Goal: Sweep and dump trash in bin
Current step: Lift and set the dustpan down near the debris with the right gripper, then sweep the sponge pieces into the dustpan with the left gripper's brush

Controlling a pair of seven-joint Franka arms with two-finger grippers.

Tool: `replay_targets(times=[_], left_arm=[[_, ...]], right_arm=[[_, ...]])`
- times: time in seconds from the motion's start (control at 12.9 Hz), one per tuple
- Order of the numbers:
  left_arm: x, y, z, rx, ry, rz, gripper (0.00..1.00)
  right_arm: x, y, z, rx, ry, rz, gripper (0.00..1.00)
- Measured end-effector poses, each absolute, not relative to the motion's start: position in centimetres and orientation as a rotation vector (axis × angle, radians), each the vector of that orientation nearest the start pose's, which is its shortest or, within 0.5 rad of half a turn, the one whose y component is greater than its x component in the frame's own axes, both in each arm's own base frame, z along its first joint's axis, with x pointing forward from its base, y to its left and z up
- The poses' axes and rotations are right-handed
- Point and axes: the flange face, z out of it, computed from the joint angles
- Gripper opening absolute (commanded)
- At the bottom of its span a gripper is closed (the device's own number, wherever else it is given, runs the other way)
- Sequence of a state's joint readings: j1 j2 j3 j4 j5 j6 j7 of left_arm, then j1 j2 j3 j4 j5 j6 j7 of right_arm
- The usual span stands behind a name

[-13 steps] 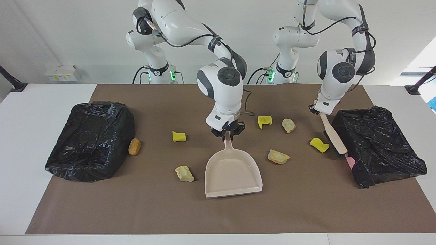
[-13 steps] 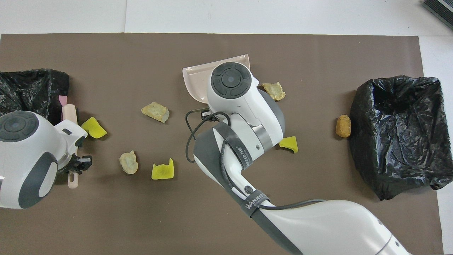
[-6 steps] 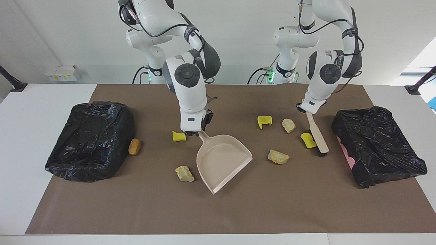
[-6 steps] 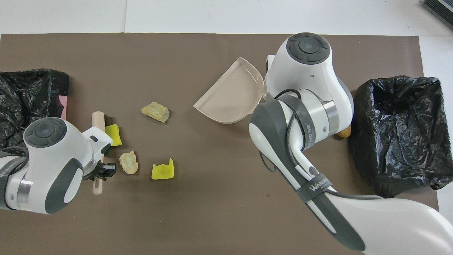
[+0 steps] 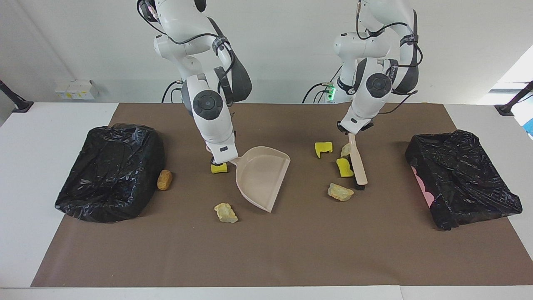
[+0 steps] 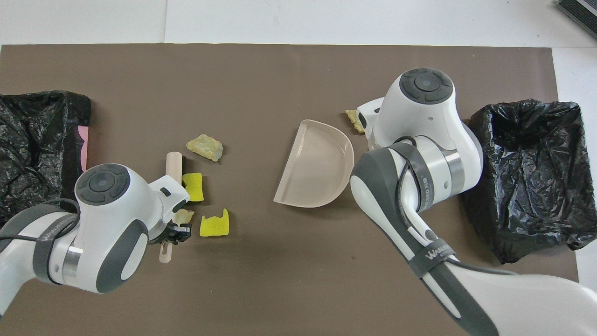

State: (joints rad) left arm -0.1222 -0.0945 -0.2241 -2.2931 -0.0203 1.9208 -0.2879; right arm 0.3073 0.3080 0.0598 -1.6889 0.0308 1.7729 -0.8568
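The left claw (image 5: 351, 132) grips a brush (image 5: 357, 162) against a yellow sponge chunk (image 5: 344, 167) and a pale lump (image 5: 345, 150) mid-bench, while the right claw (image 5: 220, 160), closed on a dustpan (image 5: 261, 177) handle, tilts the pan toward them. Other trash (image 5: 340, 192) lies scattered between two black-lined bins (image 5: 462, 179). A clean sweep would likely need the pan's lip flat on the mat and short, low strokes.

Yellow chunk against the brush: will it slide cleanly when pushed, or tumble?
The yellow chunk looks spongy and irregular, so it probably weighs little and may tumble or skip rather than slide. It lies on a matte brown mat, which likely adds drag. The brush in the left gripper is much longer than it, so it should stay caught.
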Motion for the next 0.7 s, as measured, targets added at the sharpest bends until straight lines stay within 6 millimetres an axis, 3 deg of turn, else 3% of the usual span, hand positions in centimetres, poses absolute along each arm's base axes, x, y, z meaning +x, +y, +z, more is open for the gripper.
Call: replay_targets(times=[0.16,0.39,0.54,0.7], left_arm=[[44.1,-16.5,37.7,-3.027,0.076,0.392,0.0],[43.6,-15.6,41.2,-3.01,-0.016,0.402,0.0],[42.3,-15.1,42.5,-2.976,-0.174,0.404,0.0],[40.6,-14.6,41.9,-2.941,-0.287,0.41,0.0]], right_arm=[[55.3,23.4,38.8,-2.454,-1.876,0.264,0.0],[51.2,25.3,36.4,-2.418,-1.984,0.19,0.0],[50.2,26.1,36.5,-2.401,-2.025,0.187,0.0],[50.2,26.0,36.5,-2.395,-2.034,0.189,0.0]])
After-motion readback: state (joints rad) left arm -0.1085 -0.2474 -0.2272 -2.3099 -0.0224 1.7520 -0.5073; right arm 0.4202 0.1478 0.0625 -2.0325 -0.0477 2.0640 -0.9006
